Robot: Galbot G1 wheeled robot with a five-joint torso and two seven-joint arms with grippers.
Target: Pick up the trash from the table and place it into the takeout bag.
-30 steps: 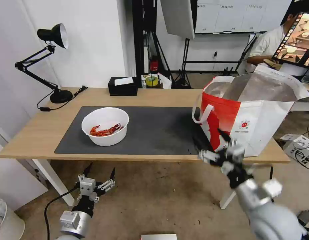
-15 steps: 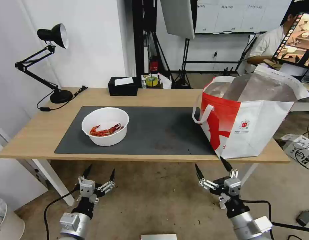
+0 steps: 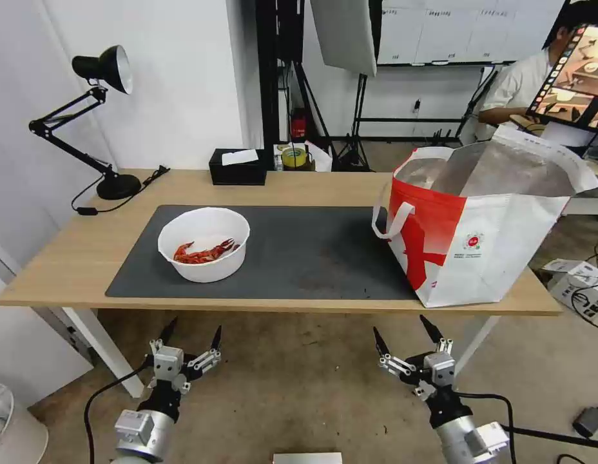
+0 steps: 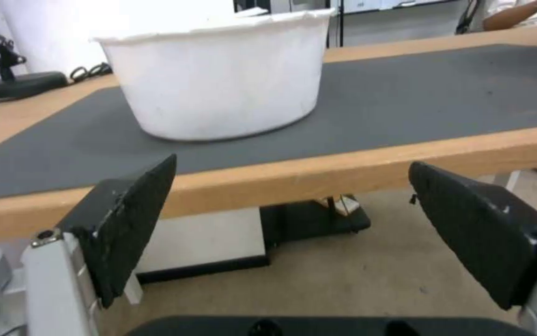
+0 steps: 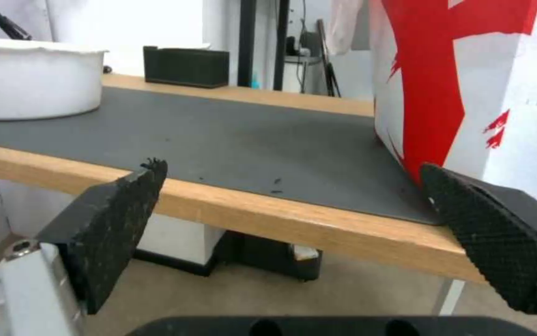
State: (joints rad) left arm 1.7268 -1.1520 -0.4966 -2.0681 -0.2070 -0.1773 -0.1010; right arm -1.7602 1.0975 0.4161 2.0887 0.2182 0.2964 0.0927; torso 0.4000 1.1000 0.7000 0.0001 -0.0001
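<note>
Down from the takeout bag's front a second ago, the right gripper [image 3: 405, 335] now hangs low below the table's near edge, its black fingers spread wide and empty, level with the left gripper [image 3: 191, 332], which has kept its place, fingers likewise apart and holding nothing. Past them, the light-wood table [image 3: 54, 270] carries a dark grey mat [image 3: 312, 251]. On the mat's left part sits the white round bowl [image 3: 203, 244] with red crayfish shells [image 3: 203, 252] inside. At the right end stands the takeout bag [image 3: 479, 225], upright and open, its foil lining showing. Farther back are a black tissue box [image 3: 238, 167] and a black desk lamp [image 3: 93, 116].
</note>
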